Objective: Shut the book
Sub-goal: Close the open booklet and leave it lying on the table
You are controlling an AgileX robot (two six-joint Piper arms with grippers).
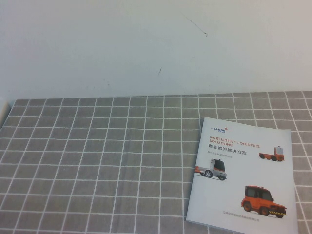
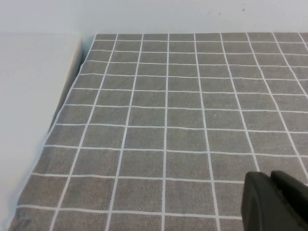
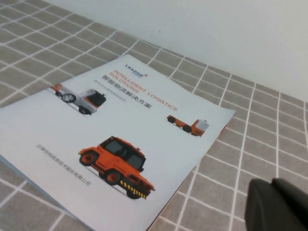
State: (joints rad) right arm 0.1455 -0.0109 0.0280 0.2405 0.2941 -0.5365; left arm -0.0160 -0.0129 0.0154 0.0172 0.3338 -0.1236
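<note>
Grey cloth (image 1: 97, 161) bears one closed book (image 1: 234, 195); right gripper (image 3: 272, 185) beside it, left gripper (image 2: 272, 178) over bare cloth, jaws pressed together.

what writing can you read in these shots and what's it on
"LEADOR": book cover, top.
"INTELLIGENT LOGISTICS SOLUTIONS": cover, red heading.
"智能物流解决方案": cover, under the heading.
Small grey lines on the cover: too small to read.
Left end effector over bare cloth, right end effector near the book: no text.

Illumination is bright, diffuse and even; shadows are faint. The wall (image 1: 146, 44) reads washed-out and the high view is mildly soft. The left gripper (image 2: 276, 202), over the cloth (image 2: 168, 120) at the left, and the right gripper (image 3: 279, 204), beside the book (image 3: 120, 134), appear dark and defocused.
</note>
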